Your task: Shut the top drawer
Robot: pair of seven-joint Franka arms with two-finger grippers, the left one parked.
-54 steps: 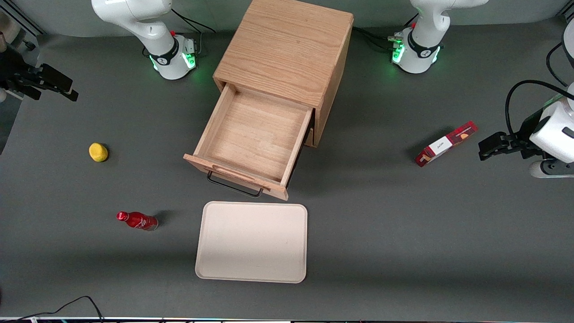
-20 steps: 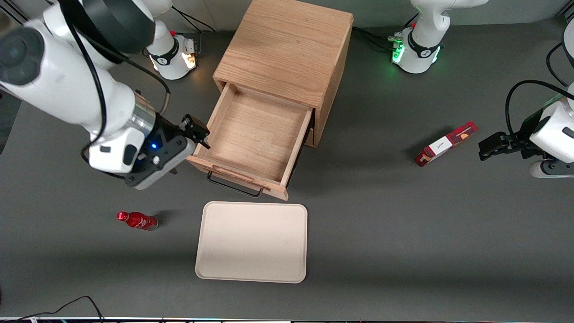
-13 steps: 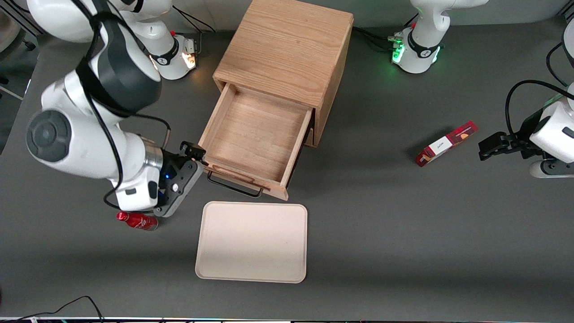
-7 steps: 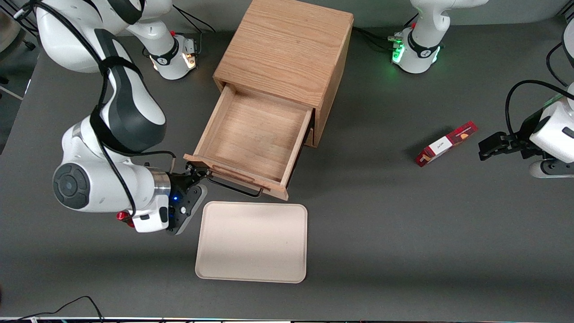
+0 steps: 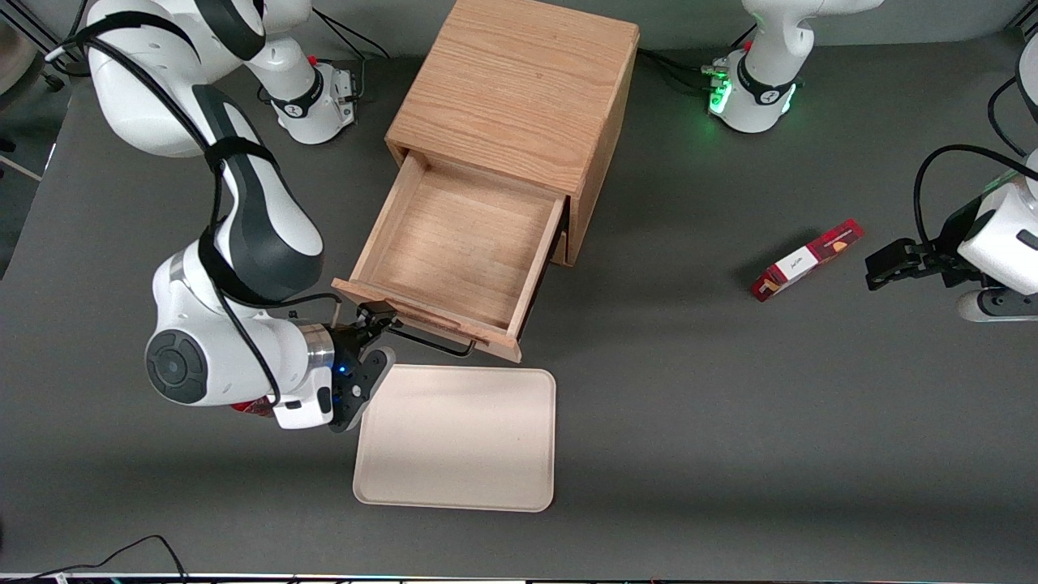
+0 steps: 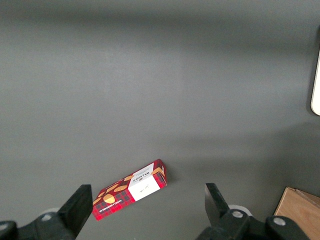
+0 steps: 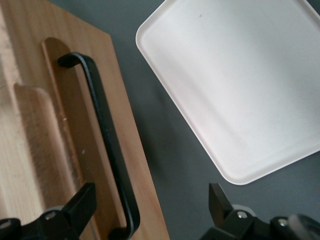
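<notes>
The top drawer (image 5: pixel 462 247) of the oak cabinet (image 5: pixel 519 89) is pulled far out and shows an empty wooden inside. Its black wire handle (image 5: pixel 430 342) sits on the drawer front, facing the front camera. My gripper (image 5: pixel 379 318) is open, low in front of the drawer front at the handle's end toward the working arm's side. In the right wrist view the handle (image 7: pixel 102 135) and the drawer front (image 7: pixel 75 90) fill much of the frame, and the gripper (image 7: pixel 150 205) has one finger (image 7: pixel 82 202) over the wood and the other (image 7: pixel 218 200) over the grey table.
A cream tray (image 5: pixel 456 438) lies on the table in front of the drawer, nearer the front camera; it also shows in the right wrist view (image 7: pixel 240 85). A red bottle (image 5: pixel 251 407) is mostly hidden under my arm. A red box (image 5: pixel 804 259) lies toward the parked arm's end.
My arm has swung in from the table's edge, passed along the drawer's side and come down round to the drawer front, near the handle. The drawer has not moved.
</notes>
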